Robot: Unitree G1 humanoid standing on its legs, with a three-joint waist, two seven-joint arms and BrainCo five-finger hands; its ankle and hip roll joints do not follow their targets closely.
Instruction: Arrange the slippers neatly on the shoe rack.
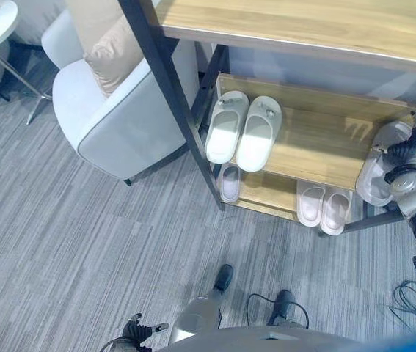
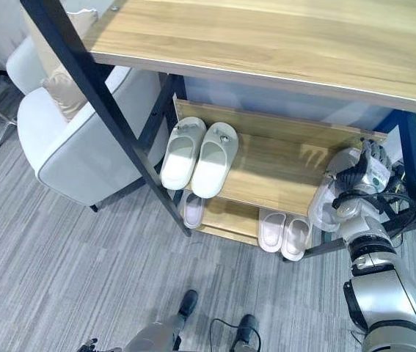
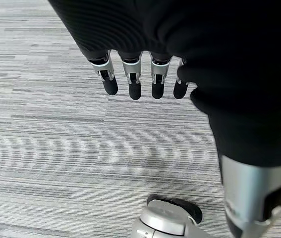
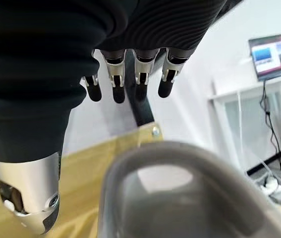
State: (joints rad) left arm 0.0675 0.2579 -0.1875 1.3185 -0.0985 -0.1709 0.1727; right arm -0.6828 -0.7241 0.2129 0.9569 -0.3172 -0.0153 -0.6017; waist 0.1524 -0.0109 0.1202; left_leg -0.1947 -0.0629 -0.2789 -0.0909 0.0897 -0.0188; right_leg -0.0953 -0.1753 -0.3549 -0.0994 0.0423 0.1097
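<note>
L hand (image 3: 140, 79) hangs low nr the robot's side over grey carpet (image 1: 83, 242), fingers straight + slack, holding nothing; idle. Further out, R hand (image 2: 354, 176) is up at the right end of the shoe rack (image 1: 171, 95), level w/ the middle shelf (image 1: 318, 139), w/ a pale translucent slipper (image 2: 332, 198) at it. The slipper sits at the shelf's right edge, part overhanging. In R wrist view the slipper's rounded strap (image 4: 180, 168) fills the space just under the fingers (image 4: 118, 84), which point fwd and look straight, thumb down beside it; nothing clamps the slipper yet, so grip = open. On that same shelf, well to the left, a white pair (image 1: 243, 128) lies side by side, toes outward, tidy. Lower shelf (image 1: 266, 192): a pinkish pair (image 1: 323, 207) together at right, one single pinkish slipper (image 1: 230, 182) at left, nr the black post. Beyond the rack: white armchair (image 1: 112, 110) w/ beige cushion (image 1: 112, 51). Step, my read: reaching to grasp this slipper on the middle shelf, not yet gripped. Next calls for closing the open hand on it to grip it. Risk: overhang, could tip off the end.
</note>
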